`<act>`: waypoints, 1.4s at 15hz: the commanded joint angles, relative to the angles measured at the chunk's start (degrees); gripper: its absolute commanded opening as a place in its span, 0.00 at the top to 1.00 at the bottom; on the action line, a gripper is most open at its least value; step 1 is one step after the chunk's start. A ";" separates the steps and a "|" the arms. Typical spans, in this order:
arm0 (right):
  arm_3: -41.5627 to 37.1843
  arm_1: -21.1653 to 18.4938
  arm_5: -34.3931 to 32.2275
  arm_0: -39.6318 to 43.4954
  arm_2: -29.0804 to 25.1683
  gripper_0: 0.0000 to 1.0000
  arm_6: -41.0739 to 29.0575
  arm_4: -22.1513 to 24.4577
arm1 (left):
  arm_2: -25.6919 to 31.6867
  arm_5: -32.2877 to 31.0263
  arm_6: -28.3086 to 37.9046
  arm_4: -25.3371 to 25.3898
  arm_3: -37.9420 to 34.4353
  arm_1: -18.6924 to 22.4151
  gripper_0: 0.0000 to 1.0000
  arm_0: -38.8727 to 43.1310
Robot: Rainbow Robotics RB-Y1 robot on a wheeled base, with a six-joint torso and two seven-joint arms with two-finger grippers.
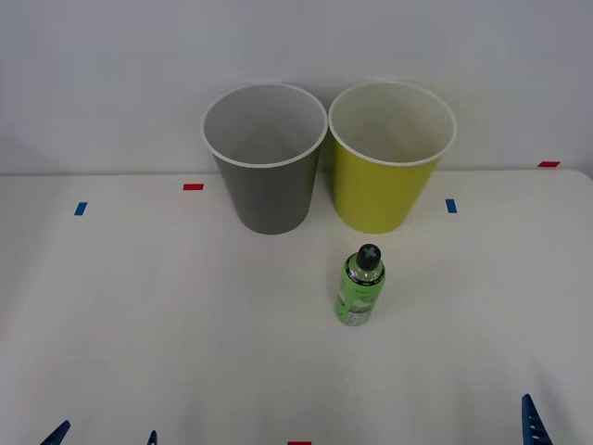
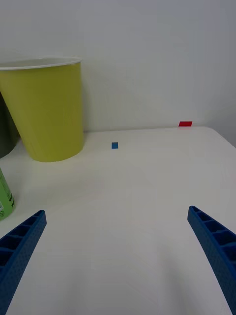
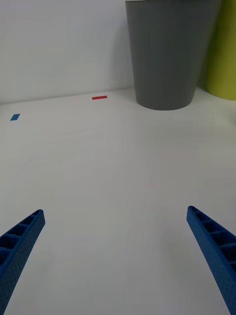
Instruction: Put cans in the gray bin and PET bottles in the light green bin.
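Front view: PET bottle [image 1: 359,286] upright on tabletop [image 1: 139,324], at six o'clock from light green bin [image 1: 389,158], five o'clock from gray bin [image 1: 267,162]. Likely light, smooth, slightly squashy; best gripped round the labelled body below the black cap. Right tool [image 2: 118,256] and left tool [image 3: 115,256] both spread wide, empty.

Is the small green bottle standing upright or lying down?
Upright. The PET bottle stands on the table, black cap on top, before the light green bin.
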 commanded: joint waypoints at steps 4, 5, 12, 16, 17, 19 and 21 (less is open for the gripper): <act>0.00 0.00 0.00 0.00 0.00 0.00 0.00 0.00 | 0.00 0.00 0.00 0.00 0.00 0.00 0.00 0.00; 0.00 0.00 0.00 0.00 0.00 0.00 0.00 0.00 | 0.00 0.00 0.00 0.00 0.00 0.00 0.00 0.00; 0.00 0.00 0.00 0.00 0.00 0.00 0.00 0.00 | 0.00 0.00 0.00 0.00 0.00 0.00 0.00 0.00; 0.00 0.00 0.00 0.00 0.00 0.00 0.00 0.00 | 0.00 0.00 0.00 0.00 0.00 0.00 0.00 0.00; 0.00 0.00 0.00 0.00 0.00 0.00 0.00 0.00 | 0.00 0.00 0.00 0.00 0.00 0.00 0.00 0.00; 0.00 0.00 0.00 0.00 0.00 0.00 0.00 0.00 | 0.00 0.00 0.00 0.00 0.00 0.00 0.00 0.00; 0.00 0.00 0.00 0.00 0.00 0.00 0.00 0.00 | 0.00 0.00 0.00 0.00 0.00 0.00 0.00 0.00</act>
